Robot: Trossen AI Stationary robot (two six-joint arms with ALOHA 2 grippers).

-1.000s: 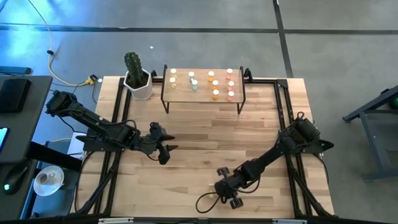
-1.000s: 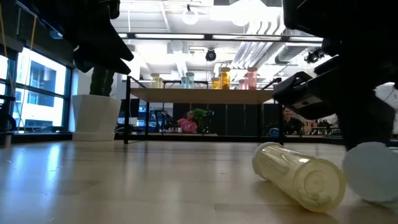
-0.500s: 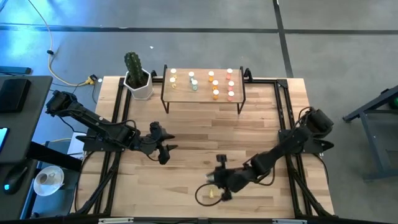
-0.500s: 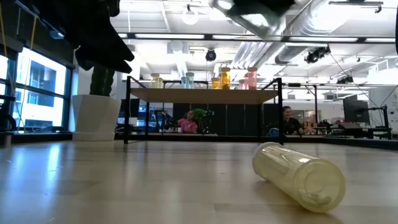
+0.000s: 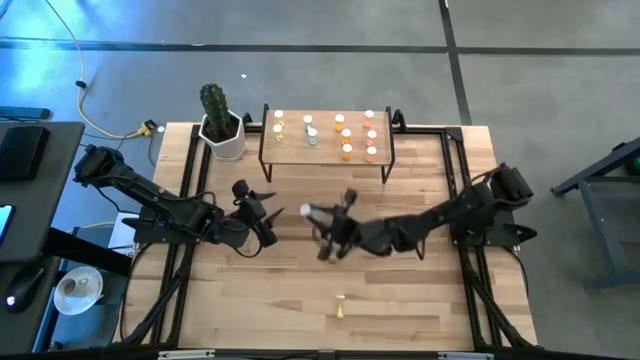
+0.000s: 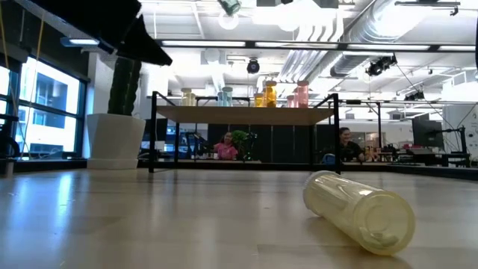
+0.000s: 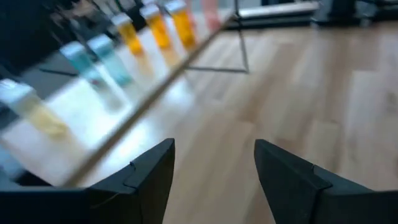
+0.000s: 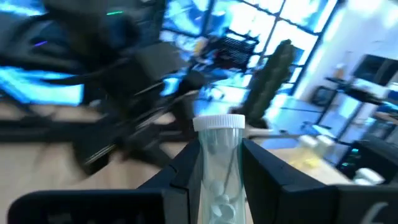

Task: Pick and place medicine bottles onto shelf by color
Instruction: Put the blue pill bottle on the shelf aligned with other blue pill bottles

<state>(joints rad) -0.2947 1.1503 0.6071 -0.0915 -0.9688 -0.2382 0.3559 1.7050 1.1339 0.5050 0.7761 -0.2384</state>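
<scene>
Right tool [image 5: 322, 226] is closed on a clear bottle [image 8: 219, 163] with a white cap, mid-surface, just short of the shelf's [image 5: 325, 158] front edge. In the high view the bottle's long axis points toward the left tool [image 5: 262, 215], cap leading, so it looks more like a handover than a direct placement.

Left tool is open and empty, near the shelf's front left leg, and its wrist view faces the bottles on the shelf [image 7: 133, 41].

Shelf holds yellow, teal, orange and pink groups running left to right. One yellowish bottle [image 6: 358, 211] is lying on its side near the surface's front edge, well apart from both tools.

Key relation: the held bottle is just beside the open left tool and closer to it than to the shelf top.
</scene>
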